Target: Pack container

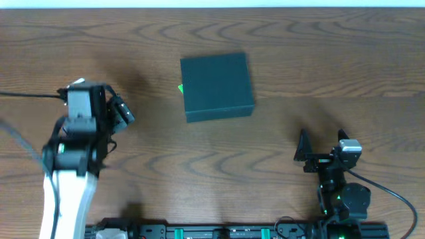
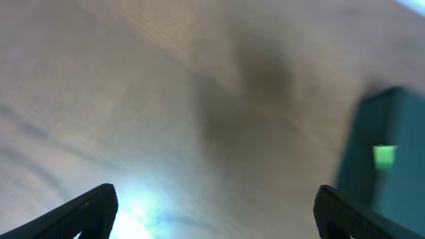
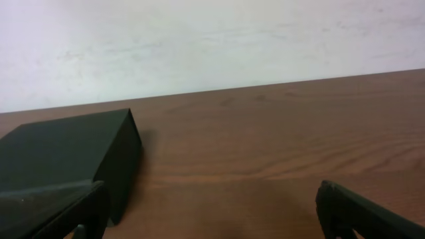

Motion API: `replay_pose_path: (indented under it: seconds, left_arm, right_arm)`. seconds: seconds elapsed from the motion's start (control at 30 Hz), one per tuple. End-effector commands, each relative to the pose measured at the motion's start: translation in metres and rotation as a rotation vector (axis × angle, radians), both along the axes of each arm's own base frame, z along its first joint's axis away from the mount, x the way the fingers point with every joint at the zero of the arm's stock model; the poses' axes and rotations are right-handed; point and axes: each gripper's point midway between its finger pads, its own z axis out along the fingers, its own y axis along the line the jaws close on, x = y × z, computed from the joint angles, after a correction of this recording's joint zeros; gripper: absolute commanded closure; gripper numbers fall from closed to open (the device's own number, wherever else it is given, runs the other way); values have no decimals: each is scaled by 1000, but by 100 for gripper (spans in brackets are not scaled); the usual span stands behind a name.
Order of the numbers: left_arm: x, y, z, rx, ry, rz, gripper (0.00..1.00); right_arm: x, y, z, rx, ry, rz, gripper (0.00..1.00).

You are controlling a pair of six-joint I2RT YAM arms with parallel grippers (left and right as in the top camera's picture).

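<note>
One closed dark teal square gift box (image 1: 217,86) (a single small green tab (image 1: 180,88) shows at its edge on the left arm's side) sits mid-way across the wooden table (image 1: 299,60), well apart from two grippers, the left gripper (image 1: 123,109) and the right gripper (image 1: 323,136), both spread wide and holding nothing.

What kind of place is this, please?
Probably a robot test bench: a wood-grain table with the container, the left arm and right arm at its edge, a plain white wall behind.
</note>
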Motion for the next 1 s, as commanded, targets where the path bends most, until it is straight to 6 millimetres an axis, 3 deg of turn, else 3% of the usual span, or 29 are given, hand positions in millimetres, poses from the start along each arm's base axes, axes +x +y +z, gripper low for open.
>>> replay_pose_path:
  seconds: [0.0,0.13,0.23,0.4,0.57,0.77,0.97]
  left_arm:
    - [-13,-11,14,49,-114,-110,5]
    - [-38,-12,6,63,-251,-139,5]
    - [-42,-11,5,58,-423,-132,5]
    - [-39,-11,41,137,-841,-153,5]
    - [-47,-10,55,263,-1010,-178,5]
    - [-46,-8,27,329,-973,-192,5]
    - [-37,-4,-33,270,-849,-180,5]
  right_arm:
    - [-1,1,0,15,-3,9,1]
    - [-1,1,0,15,-3,9,1]
    - [-1,1,0,15,-3,9,1]
    - [-1,1,0,15,-3,9,1]
    - [-1,1,0,15,-3,9,1]
    - [-1,1,0,15,-3,9,1]
    - [-1,1,0,15,-3,9,1]
